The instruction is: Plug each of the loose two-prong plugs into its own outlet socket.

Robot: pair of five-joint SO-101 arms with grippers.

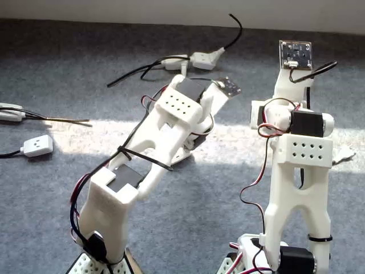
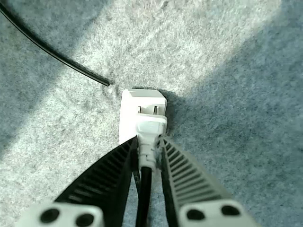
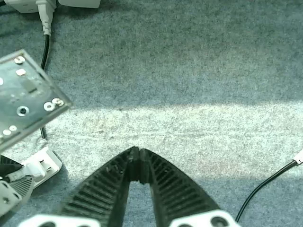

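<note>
My left gripper (image 2: 148, 144) is shut on a white two-prong plug (image 2: 151, 126) with a black cord. The plug's prongs (image 2: 147, 109) meet the face of a white outlet socket (image 2: 137, 106) lying on the grey carpet, and metal still shows between plug and socket. In the right wrist view the same socket and plug (image 3: 42, 165) lie off to the side of my right gripper (image 3: 139, 158), which is shut on nothing above bare carpet. From above, the left arm (image 1: 171, 120) leans forward over this spot and hides it.
Another white socket (image 1: 37, 145) lies at the left. A further one (image 1: 8, 112) sits at the far left edge. Two joined white pieces (image 1: 194, 60) with black cords lie at the back. A loose black cable end (image 2: 66, 64) runs near the held plug.
</note>
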